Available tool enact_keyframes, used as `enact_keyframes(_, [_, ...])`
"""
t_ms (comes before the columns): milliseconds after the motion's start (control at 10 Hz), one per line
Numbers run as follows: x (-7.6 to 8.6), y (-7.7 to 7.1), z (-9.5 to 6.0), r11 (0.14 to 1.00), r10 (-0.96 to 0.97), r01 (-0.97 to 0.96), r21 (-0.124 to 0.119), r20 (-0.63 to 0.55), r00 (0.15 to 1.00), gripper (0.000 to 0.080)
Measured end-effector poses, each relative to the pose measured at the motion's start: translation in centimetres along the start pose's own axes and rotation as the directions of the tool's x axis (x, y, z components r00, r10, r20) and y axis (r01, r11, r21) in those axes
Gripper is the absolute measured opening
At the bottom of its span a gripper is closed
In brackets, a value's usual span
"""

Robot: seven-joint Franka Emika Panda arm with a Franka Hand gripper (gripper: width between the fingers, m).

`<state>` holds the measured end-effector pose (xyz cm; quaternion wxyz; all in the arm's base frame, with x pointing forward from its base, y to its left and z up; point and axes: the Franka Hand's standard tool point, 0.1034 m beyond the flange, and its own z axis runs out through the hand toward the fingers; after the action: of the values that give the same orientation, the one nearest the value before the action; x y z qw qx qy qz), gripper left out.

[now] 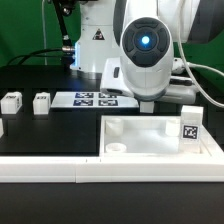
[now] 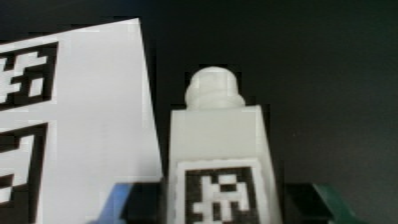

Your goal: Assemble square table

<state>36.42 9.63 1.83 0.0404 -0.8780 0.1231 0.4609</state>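
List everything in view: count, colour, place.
square table top: one, white, with a tagged leg block standing in its corner, front of the table, toward the exterior view's right.
loose leg blocks: three, white, tagged, at the exterior view's left.
held leg block: one, white, tagged, between the claw's fingers.
marker board: one, white with black tags, behind the top.
border rail: one, white, along the front edge.
table: one, black.
arm: one, white, centre.
claw: one, dark, shut on the held leg block.
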Motion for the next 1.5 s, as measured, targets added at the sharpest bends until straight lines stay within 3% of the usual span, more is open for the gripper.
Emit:
enact_keyframes(100, [-1.2,0.3,-3.1,1.000,-0.007,0.007,-0.007,-0.005,1.000,0.0288])
enact_keyframes(200, [-2.2,0.8,-6.4,1.000,-0.015,0.015,0.005,-0.044,0.999,0.0288])
enact_keyframes(300, [-2.8,1.6,-9.0,1.000,-0.022,0.022,-0.002,-0.099,0.995,0.0290])
enact_keyframes(400, [-2.9,1.8,-10.6,0.999,-0.042,0.038,-0.027,-0.178,0.983,0.0290])
enact_keyframes(600, [-2.5,1.6,-10.3,0.999,-0.044,0.040,-0.022,-0.210,0.977,0.0290])
enact_keyframes(800, [-2.3,1.3,-11.5,0.998,-0.063,0.064,-0.010,-0.343,0.937,0.0290])
enact_keyframes(1000, [-2.6,2.3,-18.8,0.992,-0.125,0.115,-0.052,-0.530,0.838,0.0290])
enact_keyframes(1100, [-2.7,2.6,-21.1,0.990,-0.138,0.130,-0.058,-0.613,0.778,0.0290])
enact_keyframes(1500, [-1.9,2.0,-20.8,0.987,-0.131,0.150,-0.050,-0.790,0.599,0.0290])
